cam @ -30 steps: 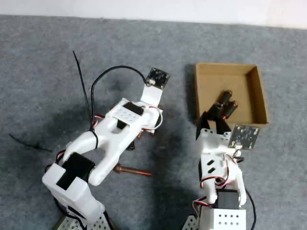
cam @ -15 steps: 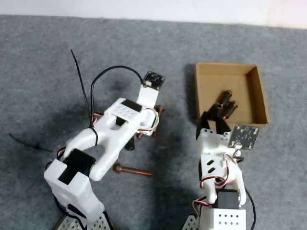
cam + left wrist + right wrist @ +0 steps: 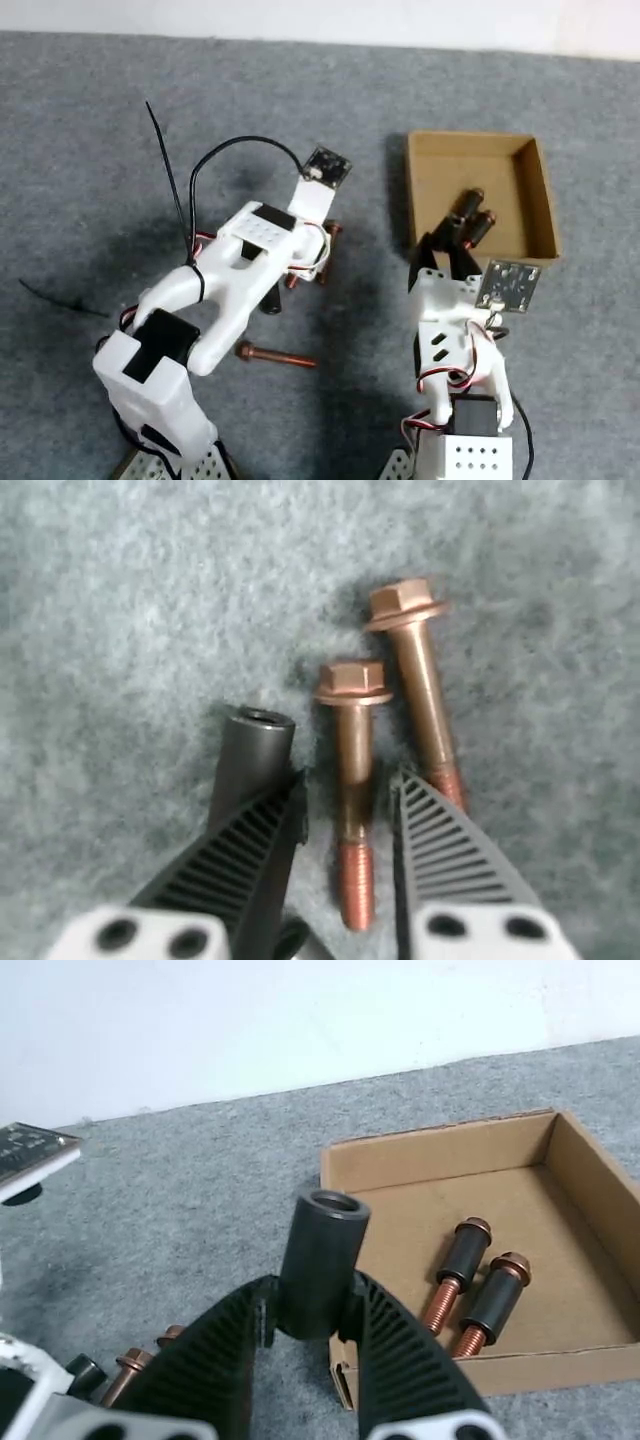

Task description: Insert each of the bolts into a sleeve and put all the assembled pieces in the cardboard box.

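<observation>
In the left wrist view my left gripper (image 3: 348, 778) is open, its fingers straddling the shank of a short copper bolt (image 3: 352, 770) lying on the grey mat. A longer bolt (image 3: 418, 695) lies just beside it, and a black sleeve (image 3: 250, 755) rests against the outer side of one finger. My right gripper (image 3: 315, 1290) is shut on an upright black sleeve (image 3: 320, 1255), held near the front corner of the cardboard box (image 3: 425, 170). Two assembled pieces (image 3: 470, 220) lie inside the box. Another bolt (image 3: 275, 355) lies on the mat beside the left arm.
A black cable tie lies on the mat to the left of the left arm. A white wall (image 3: 300, 1020) borders the mat at the back. Bolts lie on the mat between the two arms.
The left arm has shifted slightly. The right arm has kept still with its sleeve.
</observation>
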Controlling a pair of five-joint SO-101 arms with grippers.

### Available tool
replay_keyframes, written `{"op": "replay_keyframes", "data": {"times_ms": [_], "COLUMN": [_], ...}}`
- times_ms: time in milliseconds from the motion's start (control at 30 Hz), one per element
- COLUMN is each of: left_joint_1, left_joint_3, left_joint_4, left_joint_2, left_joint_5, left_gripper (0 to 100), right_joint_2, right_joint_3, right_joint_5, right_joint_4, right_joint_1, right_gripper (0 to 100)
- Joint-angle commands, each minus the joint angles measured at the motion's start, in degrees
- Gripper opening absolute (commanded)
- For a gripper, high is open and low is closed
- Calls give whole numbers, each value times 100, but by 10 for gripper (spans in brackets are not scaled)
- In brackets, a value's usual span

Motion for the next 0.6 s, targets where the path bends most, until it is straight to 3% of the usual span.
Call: {"op": "replay_keyframes", "data": {"times_ms": [0, 167, 567], "left_joint_1": [40, 207, 136], "left_joint_3": [-268, -497, -1314], "left_joint_4": [-79, -185, 563], "left_joint_2": [-31, 347, 927], "left_joint_5": [-70, -70, -53], "left_gripper": [133, 133, 130], "right_joint_2": [-119, -119, -119], "right_joint_3": [567, 558, 558], "right_joint_5": [35, 35, 35], "right_joint_4": [-154, -154, -145], "right_joint_1": [31, 31, 31], "right_gripper": [5, 5, 5]}}
